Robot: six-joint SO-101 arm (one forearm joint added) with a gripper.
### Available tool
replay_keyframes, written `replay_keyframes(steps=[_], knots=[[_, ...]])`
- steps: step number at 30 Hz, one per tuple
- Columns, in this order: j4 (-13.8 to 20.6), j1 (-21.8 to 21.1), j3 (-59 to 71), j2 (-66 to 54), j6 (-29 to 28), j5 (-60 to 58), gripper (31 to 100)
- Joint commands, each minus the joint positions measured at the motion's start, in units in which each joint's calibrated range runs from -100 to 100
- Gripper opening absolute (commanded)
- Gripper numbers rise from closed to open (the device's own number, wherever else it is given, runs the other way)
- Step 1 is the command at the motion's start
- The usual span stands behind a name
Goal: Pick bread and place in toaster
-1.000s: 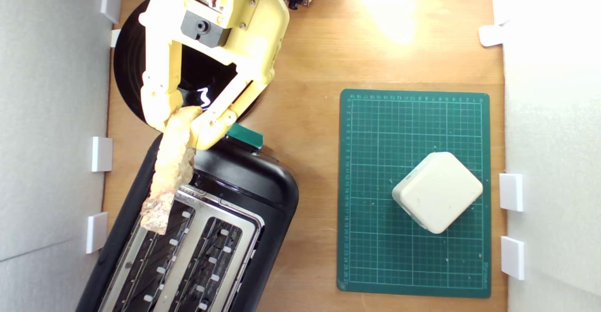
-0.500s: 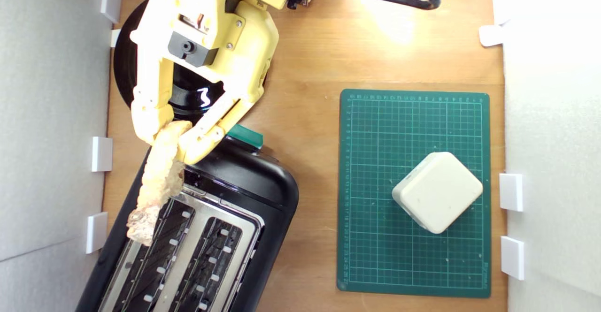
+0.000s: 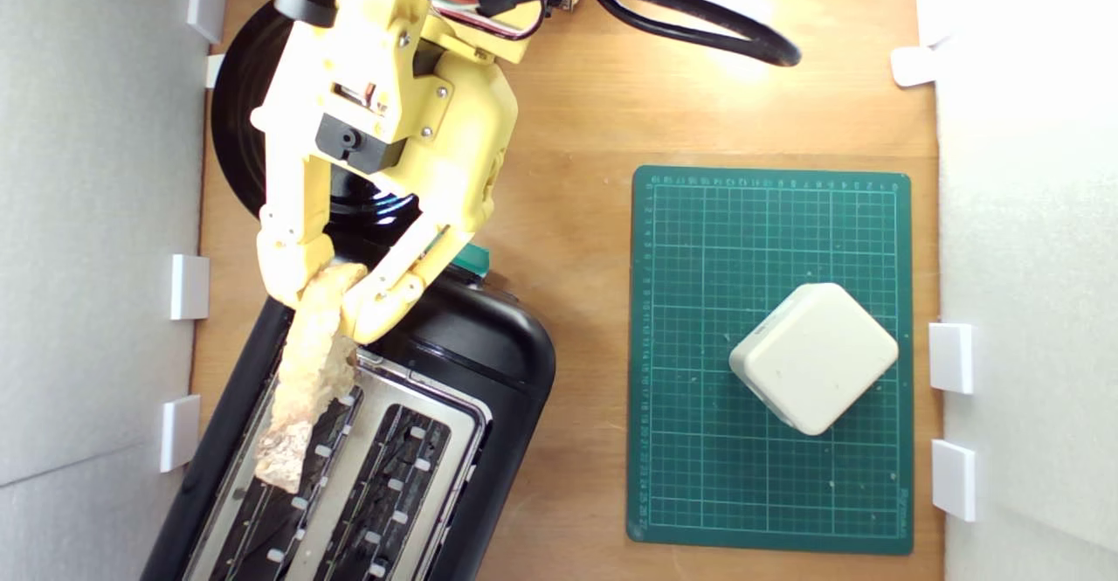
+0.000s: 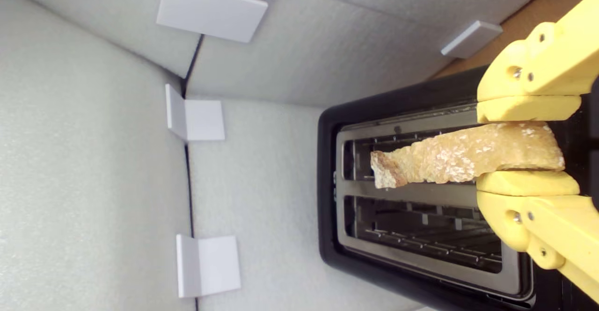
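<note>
My yellow gripper (image 3: 327, 297) (image 4: 526, 145) is shut on one end of the bread (image 3: 306, 380) (image 4: 463, 154), a thin slice seen edge-on with a tan crust and pale crumb. The slice hangs over the black toaster (image 3: 489, 345) (image 4: 327, 170), lined up above the slot nearer the exterior view's left. Its free end sits over that slot's metal grid. In the wrist view the bread lies along one slot while the other slot stands empty. The teal lever knob (image 3: 476, 258) peeks out behind the gripper's finger.
A round black plate (image 3: 231, 127) lies behind the arm. A green cutting mat (image 3: 699, 476) with a cream-white rounded block (image 3: 812, 358) is at the exterior view's right. White foam walls with small brackets (image 3: 188, 287) close in both sides. A black cable (image 3: 699, 31) loops above.
The gripper with the bread has moved down the exterior view and slightly rightward, bringing the slice from the toaster's outer edge to over its slot. The cable has swung into view.
</note>
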Motion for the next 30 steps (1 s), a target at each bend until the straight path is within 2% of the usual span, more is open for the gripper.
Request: replay_keyframes(steps=[1,3,10,30], knots=[[-1.39,1.81,-3.27,-0.17,0.03,-2.43,56.3],[-2.93,2.94,-3.18,0.08,0.14,-3.28,56.3],[-3.38,4.87,-3.18,2.24,0.09,-6.35,56.3],[-3.56,5.11,-3.27,5.91,-0.28,-6.86,56.3]])
